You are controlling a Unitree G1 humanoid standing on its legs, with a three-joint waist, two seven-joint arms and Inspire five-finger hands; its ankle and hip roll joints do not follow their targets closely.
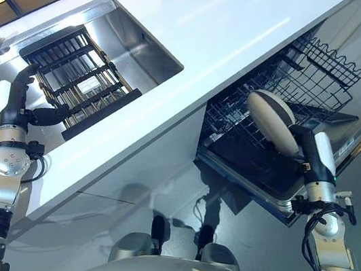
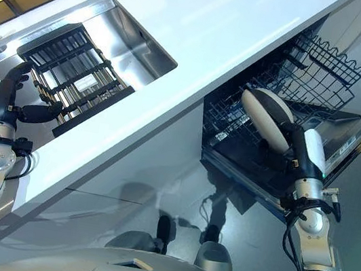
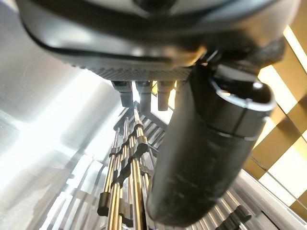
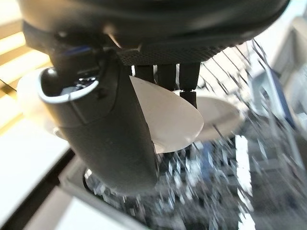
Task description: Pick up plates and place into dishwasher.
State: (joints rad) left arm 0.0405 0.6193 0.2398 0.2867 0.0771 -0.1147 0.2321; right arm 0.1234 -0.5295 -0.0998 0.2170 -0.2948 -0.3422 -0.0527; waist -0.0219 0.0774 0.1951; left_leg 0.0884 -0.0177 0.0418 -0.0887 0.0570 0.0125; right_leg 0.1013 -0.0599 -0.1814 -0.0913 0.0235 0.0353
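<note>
Right hand (image 1: 303, 144) fingers pinch a white plate (image 1: 273, 121) over the dishwasher rack (image 1: 299, 79); left hand (image 1: 18, 99) relaxed above the steel sink (image 1: 139, 46) in the white counter (image 1: 219, 18).

text: none legible | labels: none | numbers: none | signs: none

A long white bench (image 1: 203, 36) runs across the scene, its top bare and glossy. A steel sink (image 1: 136, 46) is sunk into it near its left end, and a dark slatted drying rack (image 1: 79, 81) lies across the top of the sink basin.
</note>
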